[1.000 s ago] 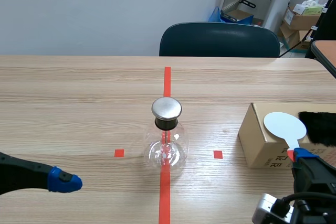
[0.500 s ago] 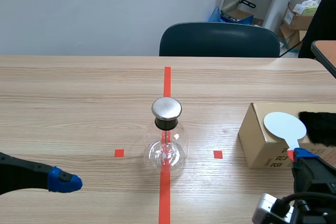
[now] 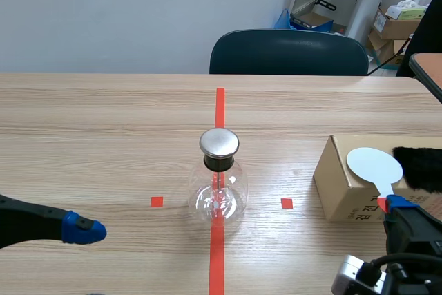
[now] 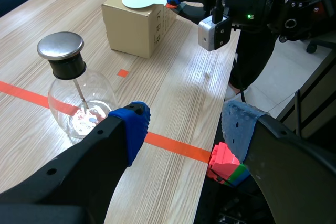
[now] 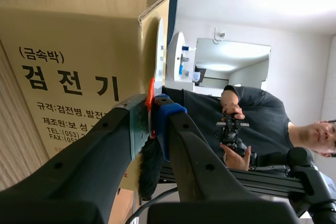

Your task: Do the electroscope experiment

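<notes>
The electroscope, a round glass flask (image 3: 219, 195) with a metal cap (image 3: 219, 142) and a rod inside, stands on the red centre line. In the left wrist view the flask (image 4: 79, 103) is ahead of my left gripper (image 4: 184, 129), which is open and holds nothing. In the scene view my left gripper (image 3: 83, 229) hovers low at the left, well apart from the flask. A white disc paddle (image 3: 374, 165) lies over a cardboard box (image 3: 338, 184). My right gripper (image 5: 151, 114) is shut on the paddle's red handle (image 5: 151, 90). Black fur (image 3: 418, 167) rests on the box beside the disc.
A dark chair (image 3: 289, 52) stands behind the table's far edge. The table's near edge runs close to my left gripper, with coloured blocks (image 4: 227, 163) below it. A person (image 5: 247, 124) shows beyond the box in the right wrist view.
My left gripper has drifted slightly at the same height. The right gripper, paddle and flask have stayed put.
</notes>
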Action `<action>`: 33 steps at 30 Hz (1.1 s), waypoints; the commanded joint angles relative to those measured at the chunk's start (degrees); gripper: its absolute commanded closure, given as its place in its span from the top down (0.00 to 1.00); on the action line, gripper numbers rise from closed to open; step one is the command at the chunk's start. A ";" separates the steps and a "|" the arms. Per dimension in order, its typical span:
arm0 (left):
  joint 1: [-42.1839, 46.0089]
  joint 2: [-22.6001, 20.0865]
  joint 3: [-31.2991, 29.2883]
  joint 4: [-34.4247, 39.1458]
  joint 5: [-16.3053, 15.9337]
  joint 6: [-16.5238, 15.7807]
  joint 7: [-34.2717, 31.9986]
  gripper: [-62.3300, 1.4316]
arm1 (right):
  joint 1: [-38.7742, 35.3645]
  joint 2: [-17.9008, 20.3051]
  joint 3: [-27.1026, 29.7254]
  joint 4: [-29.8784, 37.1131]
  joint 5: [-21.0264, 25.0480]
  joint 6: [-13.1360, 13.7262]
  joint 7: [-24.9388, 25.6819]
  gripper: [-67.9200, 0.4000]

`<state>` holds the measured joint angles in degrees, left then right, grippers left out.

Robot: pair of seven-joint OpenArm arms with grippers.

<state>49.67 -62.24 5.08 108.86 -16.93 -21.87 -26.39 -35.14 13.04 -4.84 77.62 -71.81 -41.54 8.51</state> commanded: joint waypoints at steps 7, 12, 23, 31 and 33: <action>-0.02 2.12 0.04 0.70 0.48 3.58 -0.44 0.54 | 1.99 0.44 0.17 4.07 0.02 -3.32 -2.95 0.02; -0.33 6.34 0.04 0.66 3.23 5.95 1.31 0.35 | 3.37 0.31 -1.73 7.89 -2.34 -3.32 -7.63 0.02; -11.41 24.41 0.46 -9.99 11.47 5.62 5.14 0.09 | 11.28 1.81 -17.77 8.20 -10.88 -3.32 -22.23 0.02; -23.98 30.16 8.50 -23.98 16.37 5.90 4.94 0.08 | 13.40 1.88 -25.07 8.09 -11.89 -3.32 -29.18 0.02; -26.88 30.80 11.21 -27.12 16.35 6.32 4.74 0.08 | 13.38 1.86 -26.25 8.04 -11.89 -2.56 -30.47 0.02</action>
<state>23.16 -31.42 16.14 80.55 0.03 -16.05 -20.62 -22.09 14.15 -31.33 85.38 -83.66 -41.30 -21.56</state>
